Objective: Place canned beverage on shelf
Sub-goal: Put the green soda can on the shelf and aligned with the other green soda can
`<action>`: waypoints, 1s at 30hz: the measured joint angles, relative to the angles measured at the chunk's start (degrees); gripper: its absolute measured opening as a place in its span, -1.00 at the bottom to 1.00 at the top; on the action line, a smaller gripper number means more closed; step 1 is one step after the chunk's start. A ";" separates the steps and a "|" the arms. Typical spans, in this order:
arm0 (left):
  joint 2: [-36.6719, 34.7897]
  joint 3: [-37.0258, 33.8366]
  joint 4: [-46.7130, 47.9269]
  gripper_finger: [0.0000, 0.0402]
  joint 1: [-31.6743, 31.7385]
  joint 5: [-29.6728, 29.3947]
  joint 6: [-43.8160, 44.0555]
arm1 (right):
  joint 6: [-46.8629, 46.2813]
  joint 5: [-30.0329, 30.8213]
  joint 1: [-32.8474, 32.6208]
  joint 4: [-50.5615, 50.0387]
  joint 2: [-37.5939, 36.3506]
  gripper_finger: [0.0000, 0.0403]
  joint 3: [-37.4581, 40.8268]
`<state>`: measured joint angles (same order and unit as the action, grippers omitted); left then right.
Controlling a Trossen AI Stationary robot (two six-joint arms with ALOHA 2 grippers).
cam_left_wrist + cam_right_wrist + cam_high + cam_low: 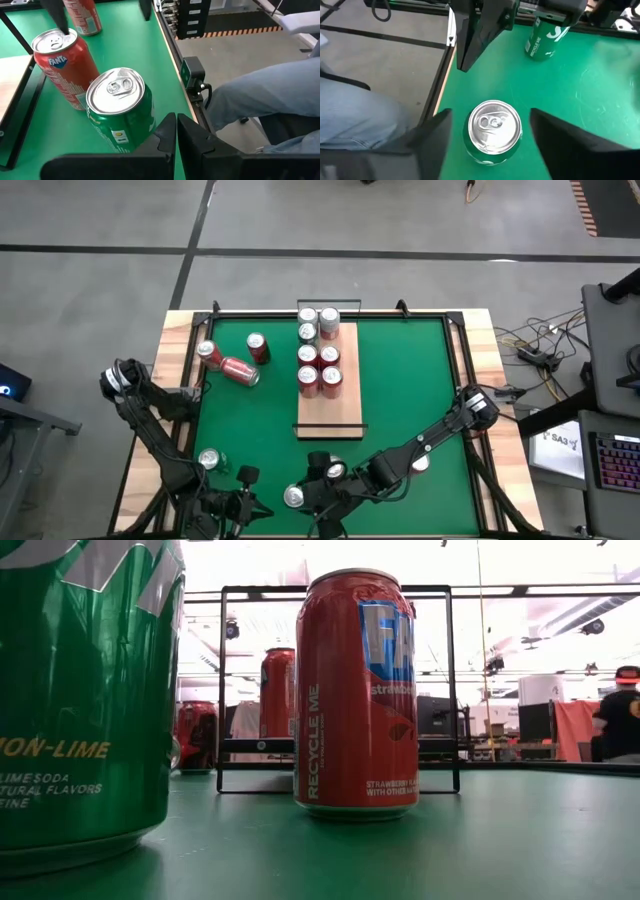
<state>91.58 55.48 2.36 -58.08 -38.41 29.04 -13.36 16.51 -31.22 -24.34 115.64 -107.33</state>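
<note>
A green can (494, 131) stands upright between the right gripper's (302, 498) spread fingers, lid up, with clear mat showing on both sides and neither pad touching it. It sits at the near edge of the green mat (410, 390). The shelf (329, 395) lies straight ahead toward the far edge, its near end bare, cans crowding the rest. A red can (332, 471) stands just beside the route. The left gripper (176, 145) waits pinched shut, further off
</note>
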 joint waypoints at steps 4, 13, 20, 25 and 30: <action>-0.01 0.00 0.01 -1.00 0.18 -0.13 0.00 | -0.03 -0.47 0.22 0.27 0.46 0.72 -0.01; -0.01 0.00 -0.01 -1.00 0.61 -0.20 0.01 | 0.46 -2.03 1.76 1.07 2.69 0.90 -0.04; -0.01 0.00 -0.01 -1.00 0.71 -0.22 0.01 | 0.43 -4.27 2.55 0.99 4.90 0.90 -0.09; -0.01 -0.05 -0.01 -1.00 0.72 -0.22 0.01 | 0.32 -6.24 3.14 1.26 6.02 0.90 -0.07; -0.01 -0.11 -0.01 -1.00 0.78 -0.26 0.01 | 0.30 -6.47 3.69 1.01 6.48 0.90 0.04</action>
<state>91.57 55.37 2.35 -57.31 -38.68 29.06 -13.06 10.05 -27.53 -23.32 122.12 -107.29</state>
